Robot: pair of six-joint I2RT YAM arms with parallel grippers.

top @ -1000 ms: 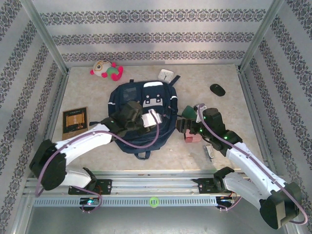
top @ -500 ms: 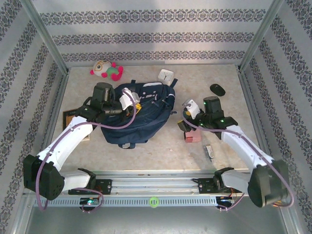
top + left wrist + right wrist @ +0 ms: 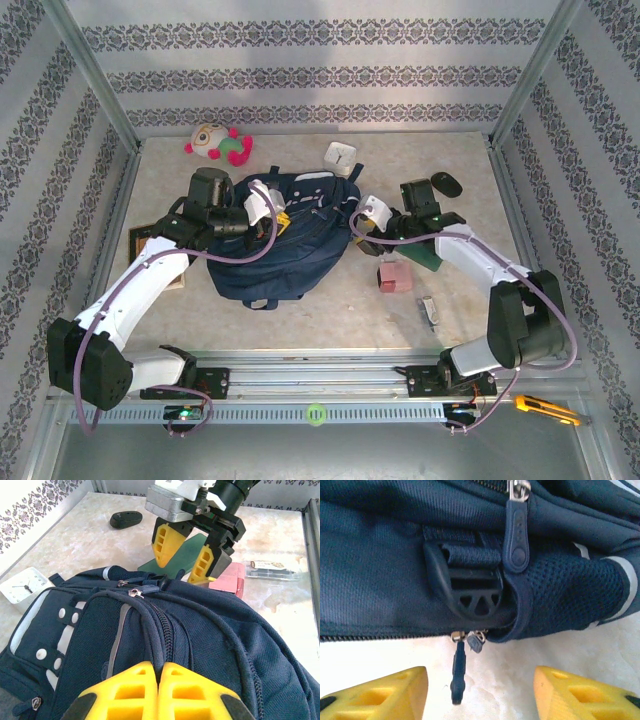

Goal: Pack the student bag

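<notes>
Fabric atop the student bag (image 3: 290, 250) sits clamped in my left gripper (image 3: 159, 675); my right gripper (image 3: 480, 692) stands apart just before the bag's side, zipper pulls (image 3: 458, 670) dangling between its tips.

**Enclosure and work surface**

Three walls boxed round the table. The far wall (image 3: 320, 60) is white paper with grey damask bands running level; the left and right walls carry the same pattern. Bare metal posts stand at the far left corner (image 3: 95, 75) and far right corner (image 3: 537, 72). The tabletop (image 3: 340, 322) is pale beige, mottled like stone and slightly glossy. A slotted aluminium rail (image 3: 320, 385) runs along the near edge. Light is even, shadows soft.
</notes>
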